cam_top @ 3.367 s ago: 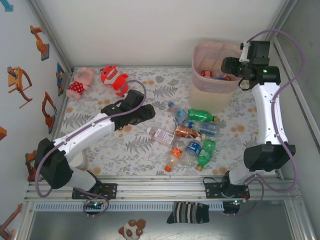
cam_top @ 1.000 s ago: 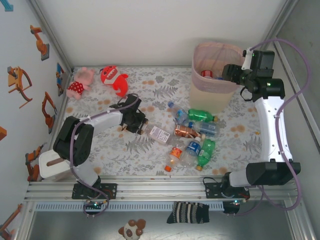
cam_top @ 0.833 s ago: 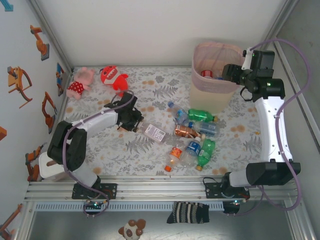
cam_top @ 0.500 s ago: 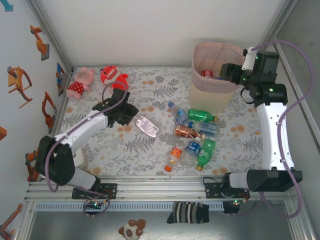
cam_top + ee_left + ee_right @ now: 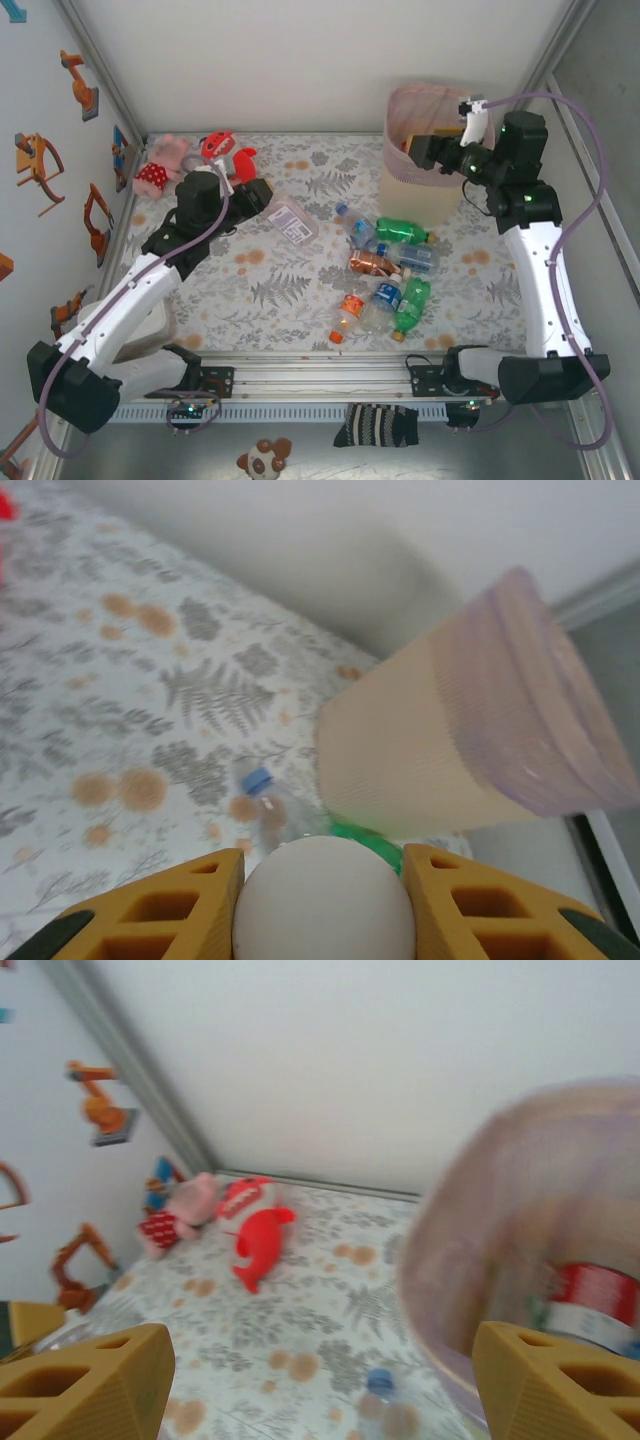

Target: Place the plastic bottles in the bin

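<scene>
Left fingers (image 5: 160,915) pinch bottle (image 5: 325,900), white end squeezed between them.

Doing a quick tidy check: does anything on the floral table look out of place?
Yes: a pink plush toy and a red plush toy lie in the far left corner, unlike the plastic bottles heaped mid-table.

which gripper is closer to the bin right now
Right. The right gripper hovers open at the rim of the bin. The left gripper is well off to the bin's left, near the plush toys, gripping a bottle.
</scene>
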Robot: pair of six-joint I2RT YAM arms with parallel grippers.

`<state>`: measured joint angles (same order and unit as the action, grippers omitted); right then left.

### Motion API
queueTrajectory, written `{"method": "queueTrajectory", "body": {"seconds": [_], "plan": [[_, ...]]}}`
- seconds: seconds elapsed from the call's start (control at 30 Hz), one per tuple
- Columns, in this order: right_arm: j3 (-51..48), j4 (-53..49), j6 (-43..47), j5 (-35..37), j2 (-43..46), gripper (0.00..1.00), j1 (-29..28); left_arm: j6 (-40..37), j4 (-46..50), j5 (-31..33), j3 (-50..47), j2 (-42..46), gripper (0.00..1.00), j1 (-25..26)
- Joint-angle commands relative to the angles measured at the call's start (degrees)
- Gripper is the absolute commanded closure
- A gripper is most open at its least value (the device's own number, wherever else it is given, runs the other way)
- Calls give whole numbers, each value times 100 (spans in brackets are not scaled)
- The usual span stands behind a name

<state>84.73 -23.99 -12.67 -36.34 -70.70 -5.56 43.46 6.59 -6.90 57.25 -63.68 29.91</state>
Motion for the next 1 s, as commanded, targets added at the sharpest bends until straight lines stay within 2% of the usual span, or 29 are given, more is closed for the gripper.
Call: {"method": "queueTrajectory", "body": {"seconds": [0.0, 0.2, 0.3, 0.4, 0.67, 0.83, 0.97], "plan": [[-194, 898, 18, -1201, 196, 22, -206, -947, -939, -1003, -41, 222, 88, -15], [-317, 1069, 530, -2353, 300, 21, -736, -1902, -1362, -2429, 180, 398, 93, -16], [-300, 846, 929, -2723, 304, 20, -1028, -2275, -1523, -3458, 332, 439, 94, -4], [-206, 621, 1143, -2973, 255, 19, -1275, -2459, -1713, -4225, 447, 503, 95, 17], [94, -87, 1903, -3121, 124, 13, -2100, -2527, -1988, -5120, 713, 650, 100, 157], [256, -219, 1985, -2955, -83, 10, -2612, -2604, -2013, -5233, 846, 655, 100, 354], [482, -736, 2327, -2758, -286, 9, -2974, -2710, -1938, -5270, 954, 606, 100, 499]]}}
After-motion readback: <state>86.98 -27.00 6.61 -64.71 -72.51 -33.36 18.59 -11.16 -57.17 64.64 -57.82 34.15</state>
